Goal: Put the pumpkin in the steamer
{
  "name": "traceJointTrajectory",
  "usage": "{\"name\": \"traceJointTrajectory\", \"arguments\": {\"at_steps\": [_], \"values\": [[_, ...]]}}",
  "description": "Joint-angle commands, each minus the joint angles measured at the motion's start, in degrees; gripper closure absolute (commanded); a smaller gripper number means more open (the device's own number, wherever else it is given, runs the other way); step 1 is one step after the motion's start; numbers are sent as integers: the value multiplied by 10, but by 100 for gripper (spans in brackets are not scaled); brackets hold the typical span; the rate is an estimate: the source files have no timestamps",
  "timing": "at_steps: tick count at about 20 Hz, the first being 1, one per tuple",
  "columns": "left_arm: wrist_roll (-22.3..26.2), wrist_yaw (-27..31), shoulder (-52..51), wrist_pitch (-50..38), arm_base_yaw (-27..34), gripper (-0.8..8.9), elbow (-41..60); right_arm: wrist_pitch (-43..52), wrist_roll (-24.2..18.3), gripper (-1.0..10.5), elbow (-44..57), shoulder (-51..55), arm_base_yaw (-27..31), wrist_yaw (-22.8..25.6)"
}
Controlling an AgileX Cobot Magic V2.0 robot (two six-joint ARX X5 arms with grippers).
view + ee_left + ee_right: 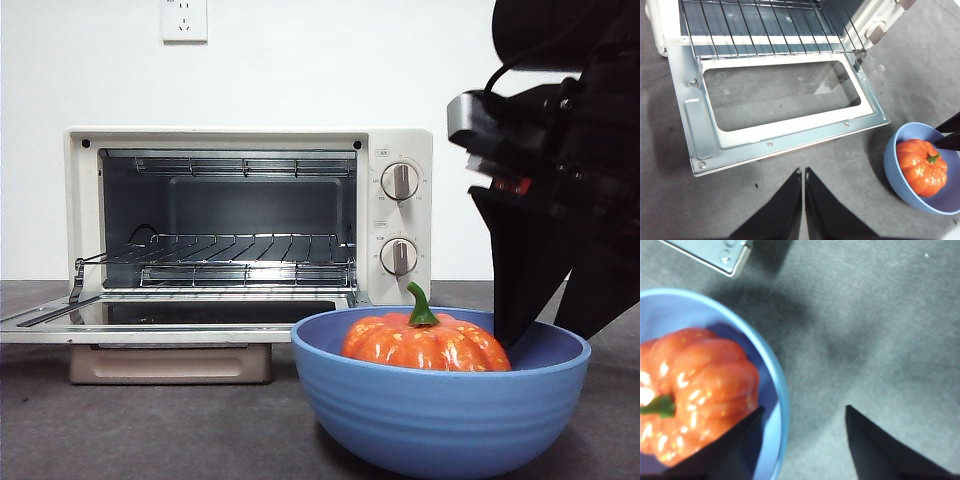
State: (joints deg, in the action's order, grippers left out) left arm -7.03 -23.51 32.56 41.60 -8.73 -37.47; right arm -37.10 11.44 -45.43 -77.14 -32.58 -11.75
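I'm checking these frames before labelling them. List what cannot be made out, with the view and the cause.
- Underside of the glossy orange ribbed pumpkin: front view, hidden by the blue ribbed bowl wall.
- Right gripper tip of the jaw inside the bowl: front view, hidden behind the bowl's rim.
- Cream-white steamer knob markings: front view, too small.
- Steamer knobs: left wrist view, cut off by the edge.
- Pumpkin: right wrist view, blurred and cut off.

The right claw is lowered from above, jaws spread wide apart: one jaw tip sits inside the blue bowl beside the pumpkin, the other outside its rim. The left claw hovers above the surface, jaws pressed together, holding nothing.
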Motion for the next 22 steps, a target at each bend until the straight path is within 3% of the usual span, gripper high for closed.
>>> {"name": "traceJointTrajectory", "arguments": {"at_steps": [1,4,12,22], "values": [[-2,2,2,-4,0,799,-5,9,5,750,-5,-14,-7,2],[-2,42,2,-1,0,799,-5,11,5,810,-5,-19,-7,2],[-1,44,2,6,0,799,-5,22,2,933,-5,-33,-7,-3],[-1,44,2,6,0,799,-5,-2,13,934,-25,3,-21,-33]]}}
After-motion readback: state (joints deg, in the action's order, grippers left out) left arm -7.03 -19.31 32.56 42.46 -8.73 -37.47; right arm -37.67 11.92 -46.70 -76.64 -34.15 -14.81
